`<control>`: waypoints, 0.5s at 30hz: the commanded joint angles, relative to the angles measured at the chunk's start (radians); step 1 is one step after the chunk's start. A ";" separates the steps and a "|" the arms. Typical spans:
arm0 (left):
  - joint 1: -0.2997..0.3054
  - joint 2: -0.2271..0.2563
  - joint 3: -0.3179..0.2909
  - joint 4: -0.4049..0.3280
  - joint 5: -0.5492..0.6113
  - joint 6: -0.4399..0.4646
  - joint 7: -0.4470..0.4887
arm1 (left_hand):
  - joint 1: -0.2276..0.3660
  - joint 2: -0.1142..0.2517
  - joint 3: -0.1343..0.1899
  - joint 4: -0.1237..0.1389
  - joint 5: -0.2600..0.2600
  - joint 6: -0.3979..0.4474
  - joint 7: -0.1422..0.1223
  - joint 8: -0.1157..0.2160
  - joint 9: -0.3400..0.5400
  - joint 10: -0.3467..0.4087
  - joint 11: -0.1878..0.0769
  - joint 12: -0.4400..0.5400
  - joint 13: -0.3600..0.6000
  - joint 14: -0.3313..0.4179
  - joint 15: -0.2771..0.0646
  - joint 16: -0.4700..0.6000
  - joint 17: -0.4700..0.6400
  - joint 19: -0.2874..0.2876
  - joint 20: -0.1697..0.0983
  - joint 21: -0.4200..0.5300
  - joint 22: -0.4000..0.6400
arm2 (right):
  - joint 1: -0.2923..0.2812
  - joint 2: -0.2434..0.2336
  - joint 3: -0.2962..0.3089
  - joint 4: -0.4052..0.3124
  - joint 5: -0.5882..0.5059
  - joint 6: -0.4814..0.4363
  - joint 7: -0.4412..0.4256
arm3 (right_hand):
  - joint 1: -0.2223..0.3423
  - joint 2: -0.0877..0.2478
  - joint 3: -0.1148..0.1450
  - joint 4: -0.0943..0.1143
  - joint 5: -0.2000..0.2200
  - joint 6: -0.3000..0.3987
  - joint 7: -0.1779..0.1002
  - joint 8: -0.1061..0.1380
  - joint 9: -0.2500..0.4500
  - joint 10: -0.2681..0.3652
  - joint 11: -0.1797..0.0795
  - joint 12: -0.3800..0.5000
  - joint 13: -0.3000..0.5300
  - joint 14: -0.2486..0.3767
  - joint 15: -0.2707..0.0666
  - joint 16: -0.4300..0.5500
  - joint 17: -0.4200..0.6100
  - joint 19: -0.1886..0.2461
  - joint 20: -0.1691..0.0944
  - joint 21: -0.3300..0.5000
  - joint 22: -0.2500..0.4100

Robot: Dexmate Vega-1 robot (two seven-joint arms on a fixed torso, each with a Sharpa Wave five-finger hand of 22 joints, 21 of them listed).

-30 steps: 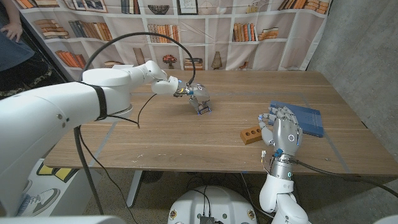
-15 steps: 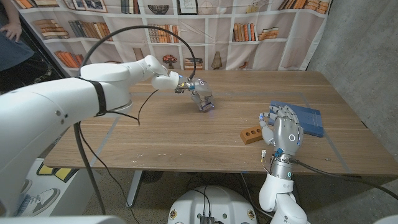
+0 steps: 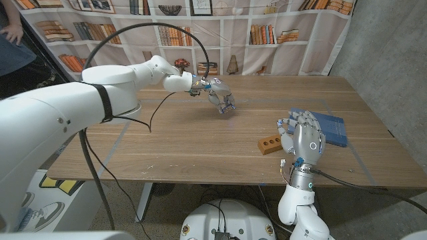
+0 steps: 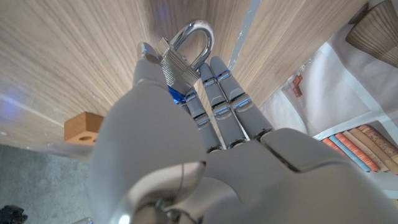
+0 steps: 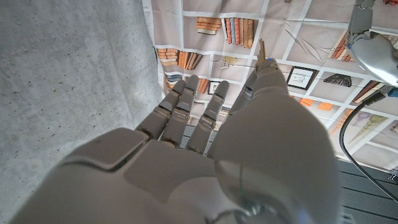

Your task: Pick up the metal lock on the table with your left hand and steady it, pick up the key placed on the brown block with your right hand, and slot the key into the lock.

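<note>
left hand (image 3: pixel 220 95) at 12 o'clock, fingers clamped on lock (image 4: pixel 184 55), shackle clear, lifted so keyhole is reachable | block (image 3: pixel 269 144) at 4 o'clock | right hand (image 3: pixel 304 138) beside block, key (image 5: pixel 262 48) pinched at fingertips, ready for insertion

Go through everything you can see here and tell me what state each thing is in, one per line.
left hand: raised over the table, holding the metal lock.
metal lock: pinched between thumb and fingers, shackle pointing away from the palm.
right hand: upright beside the brown block, fingers spread; a small tip shows at its thumb, cannot tell if that is the key.
brown block: lying on the table, holes up.
blue pad: flat on the table.
</note>
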 commanded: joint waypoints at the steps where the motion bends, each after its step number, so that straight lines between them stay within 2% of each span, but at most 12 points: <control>1: 0.051 0.037 -0.138 -0.017 -0.237 -0.098 -0.163 | 0.020 0.025 0.012 0.015 -0.003 0.025 0.011 -0.005 0.005 0.009 0.004 -0.002 0.003 0.020 -0.099 -0.002 0.003 0.006 -0.018 -0.005 0.001 | 0.006 -0.050 0.012 -0.044 -0.005 0.019 0.006 | 0.004 0.011 -0.005 0.001 0.005 0.009 0.003 0.008 0.003 0.007 -0.001 -0.002 0.002 0.003 -0.138 -0.001 0.003 0.006 -0.071 0.002 0.003; 8: 0.091 0.060 -0.190 -0.027 -0.260 -0.159 -0.135 | 0.020 0.025 0.013 0.016 -0.004 0.028 0.013 -0.007 0.005 0.010 0.002 -0.005 0.003 0.023 -0.099 -0.002 0.003 0.006 -0.017 -0.007 0.002 | 0.012 -0.078 0.018 -0.069 -0.009 0.032 0.011 | 0.004 0.011 -0.009 0.001 0.005 0.007 0.003 0.007 0.002 0.006 -0.001 -0.002 0.002 0.000 -0.138 -0.002 0.003 0.003 -0.073 0.001 0.003; 15: 0.149 0.077 -0.261 -0.035 -0.316 -0.209 -0.151 | 0.021 0.025 0.015 0.018 -0.006 0.031 0.012 -0.010 0.005 0.013 0.003 -0.007 0.004 0.024 -0.099 -0.004 0.003 0.003 -0.021 -0.009 0.002 | 0.018 -0.104 0.022 -0.090 -0.020 0.048 0.024 | 0.006 0.012 -0.012 0.002 0.005 0.005 0.003 0.006 0.002 0.004 -0.001 -0.002 0.002 0.000 -0.138 -0.002 0.003 0.003 -0.075 0.001 0.004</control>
